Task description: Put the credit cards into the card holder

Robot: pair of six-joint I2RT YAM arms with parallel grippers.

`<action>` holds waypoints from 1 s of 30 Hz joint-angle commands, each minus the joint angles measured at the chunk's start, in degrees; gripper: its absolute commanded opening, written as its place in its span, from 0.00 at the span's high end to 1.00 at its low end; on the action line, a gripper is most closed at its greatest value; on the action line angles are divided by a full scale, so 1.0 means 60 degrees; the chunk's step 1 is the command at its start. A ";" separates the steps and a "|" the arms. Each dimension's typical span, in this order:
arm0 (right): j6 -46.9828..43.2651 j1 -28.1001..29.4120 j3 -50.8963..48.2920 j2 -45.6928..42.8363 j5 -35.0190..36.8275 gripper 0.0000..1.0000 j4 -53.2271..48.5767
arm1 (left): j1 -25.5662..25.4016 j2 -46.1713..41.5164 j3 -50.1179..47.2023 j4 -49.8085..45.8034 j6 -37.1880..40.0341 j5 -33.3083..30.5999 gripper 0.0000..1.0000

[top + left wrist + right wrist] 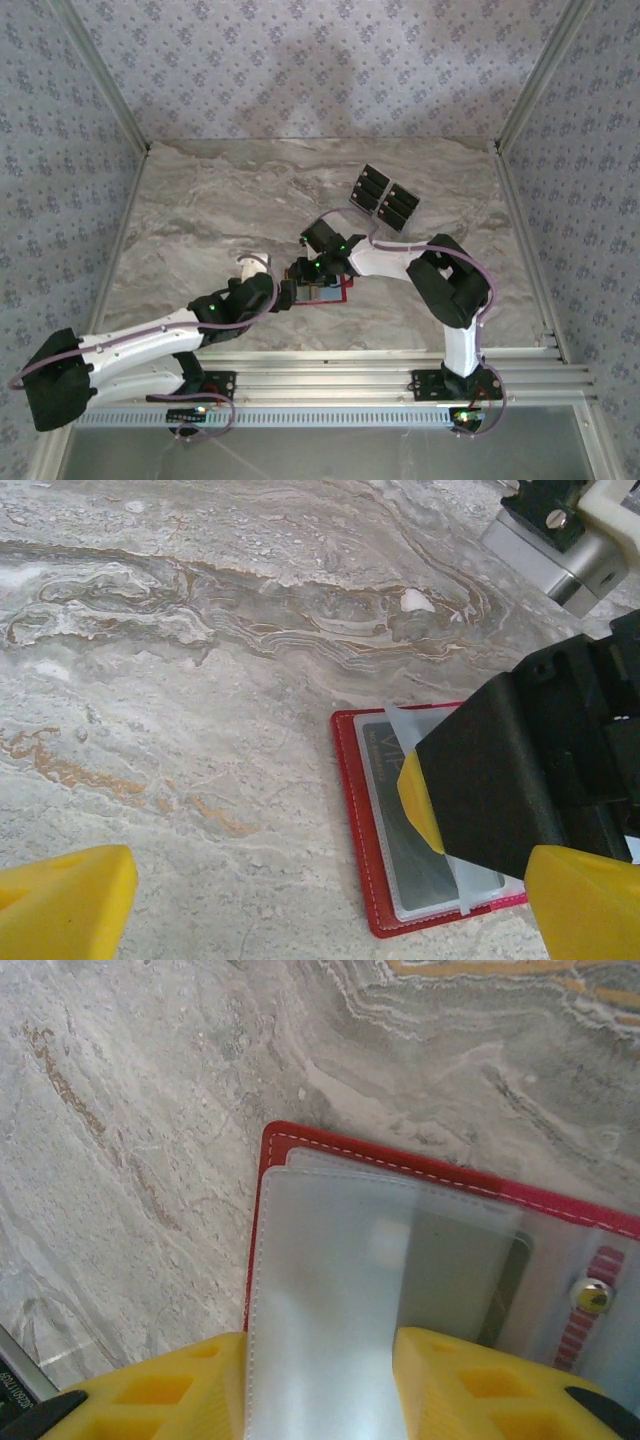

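Looks like the pocket-opening step to me. The right hand is closed partway on a clear pocket leaf of the card holder, and the leaf seems raised off the red cover. The left hand hangs wide open and empty just left of the holder. The holder lies open on the bench: red cover, white stitching, cloudy sleeves, a striped tab with a snap. The credit cards sit in two rows well beyond it, off to the right. Next move, I reckon, is fetching one while that leaf is kept up.
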 commanded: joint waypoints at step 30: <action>-0.5536 -0.4198 0.3593 -0.1488 0.4495 0.50 -0.5979 | 0.0994 0.2150 0.1237 -0.0245 0.0320 0.0737 0.00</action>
